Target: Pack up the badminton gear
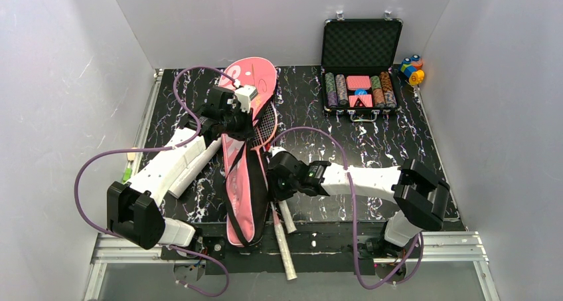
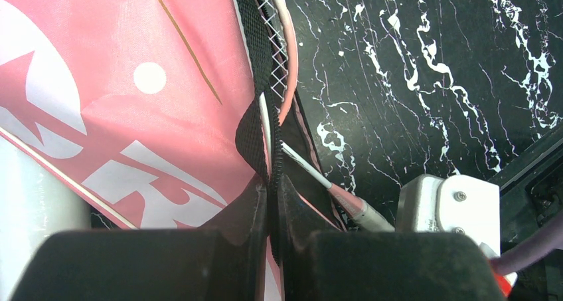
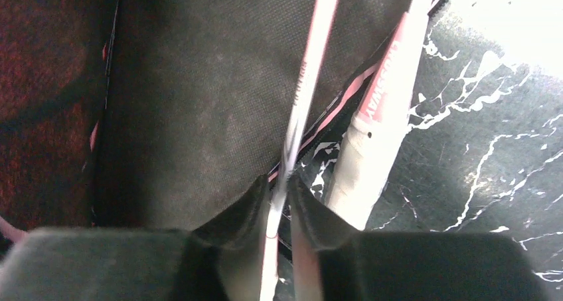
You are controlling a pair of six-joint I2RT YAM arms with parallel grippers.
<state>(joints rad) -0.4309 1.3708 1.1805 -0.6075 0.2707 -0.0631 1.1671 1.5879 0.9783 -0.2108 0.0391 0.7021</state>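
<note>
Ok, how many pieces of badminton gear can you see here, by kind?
Rackets: 2, both partly inside the bag
Pink bag: 1
White tube: 1
Total: 4

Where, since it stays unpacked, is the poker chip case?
Top view: the chip case lies open at the far right of the table, beside the toy blocks, apart from the pink bag.
</note>
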